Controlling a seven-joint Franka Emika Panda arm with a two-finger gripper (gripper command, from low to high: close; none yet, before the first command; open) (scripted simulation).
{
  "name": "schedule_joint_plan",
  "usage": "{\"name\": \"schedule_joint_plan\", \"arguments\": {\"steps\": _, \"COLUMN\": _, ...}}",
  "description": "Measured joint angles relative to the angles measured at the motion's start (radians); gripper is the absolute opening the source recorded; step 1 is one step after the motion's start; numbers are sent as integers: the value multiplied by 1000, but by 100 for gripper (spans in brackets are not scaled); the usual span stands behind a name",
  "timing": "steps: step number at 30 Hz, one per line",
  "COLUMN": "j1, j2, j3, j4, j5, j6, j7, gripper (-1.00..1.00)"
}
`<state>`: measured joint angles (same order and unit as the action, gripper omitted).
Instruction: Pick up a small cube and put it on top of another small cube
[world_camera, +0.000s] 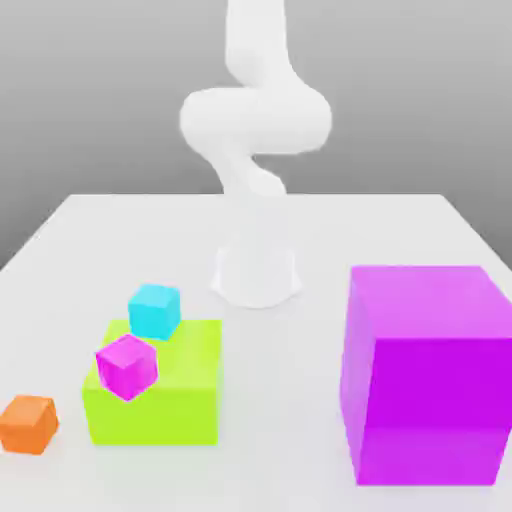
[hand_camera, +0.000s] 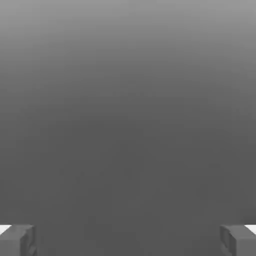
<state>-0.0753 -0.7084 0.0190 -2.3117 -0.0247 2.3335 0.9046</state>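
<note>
Orange small cube (world_camera: 28, 424) sits alone on the white table (world_camera: 400, 225) at the far exterior view's left, near the front edge, just beside but apart from the lime green block (world_camera: 165, 400). Moving rightward, we see the small magenta cube (world_camera: 127, 366) at the green block's front left upper edge, tilted, and the small cyan cube (world_camera: 154, 310) at its rear; whether each rests fully on the block we cannot tell. Next comes the white arm (world_camera: 255, 120), rising from its base (world_camera: 256, 275) at the table's middle. At the exterior view's right stands the large magenta cube (world_camera: 425, 375), well apart from the rest.

In the hand view, the gripper (hand_camera: 128, 240) shows two grey fingertips (hand_camera: 17, 240) at opposite edges of the frame, spread wide, with nothing between them and plain grey beyond.

We judge the task to be at its start: no cube is grasped, and the step in hand is the approach to the orange small cube. To do it well, we would bring the spread gripper directly above the cube, align the fingers with two opposite flat faces, and descend straight so that neither finger nudges it toward the green block. The close should fall on the cube's middle, keeping it level for a clean placement onto another small cube. The neighbouring block leaves little room on that side, so a grip across the free faces seems safer.
</note>
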Motion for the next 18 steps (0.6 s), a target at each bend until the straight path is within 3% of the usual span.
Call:
{"name": "schedule_joint_plan", "arguments": {"steps": 9, "j1": -245, "j2": 335, "j3": 34, "j4": -42, "j5": -92, "j6": 120, "j7": 382, "gripper": 0}}
{"name": "schedule_joint_plan", "arguments": {"steps": 18, "j1": -409, "j2": 660, "j3": -30, "j4": -85, "j5": -127, "j6": 242, "j7": 717, "gripper": 0}}
